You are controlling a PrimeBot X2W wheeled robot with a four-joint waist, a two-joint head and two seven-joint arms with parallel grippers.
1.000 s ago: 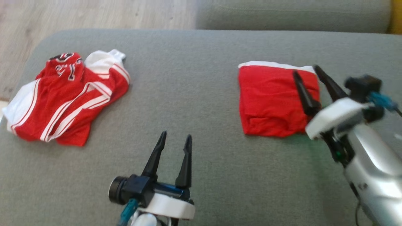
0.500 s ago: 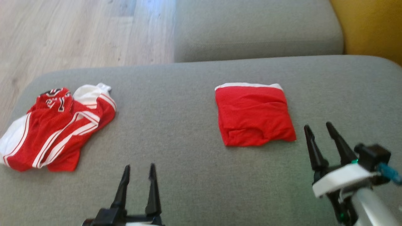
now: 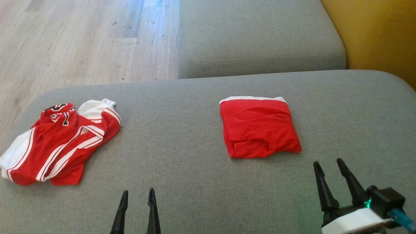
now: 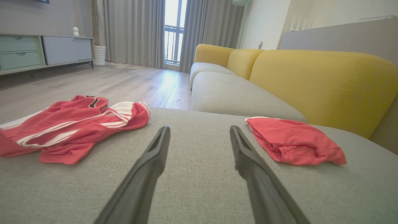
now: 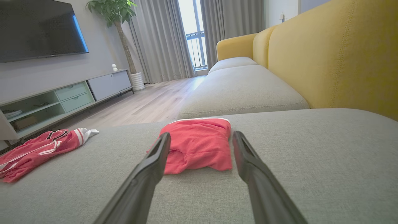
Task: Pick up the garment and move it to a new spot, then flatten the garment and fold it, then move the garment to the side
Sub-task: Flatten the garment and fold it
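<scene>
The folded red fabric garment (image 3: 258, 128) lies flat on the grey sofa cushion (image 3: 188, 130), near-square, its white-trimmed edge pointing away from me. My left claw (image 3: 137, 190) and right claw (image 3: 327, 161) hover nearer me, fingers pointing forward, both spread wide and empty.

This is a home living room. In the right wrist view a flat television (image 5: 37, 28) hangs on the wall at ten o'clock above a low cabinet (image 5: 62, 96) with drawers. A potted plant (image 5: 115, 9) and floor-length grey curtains (image 5: 161, 40) flank a balcony door (image 5: 194, 40) at twelve o'clock, and a sofa (image 5: 326, 62) with a yellow back and grey seat cushions stretches away at two o'clock beside pale wood flooring (image 5: 149, 105).
</scene>
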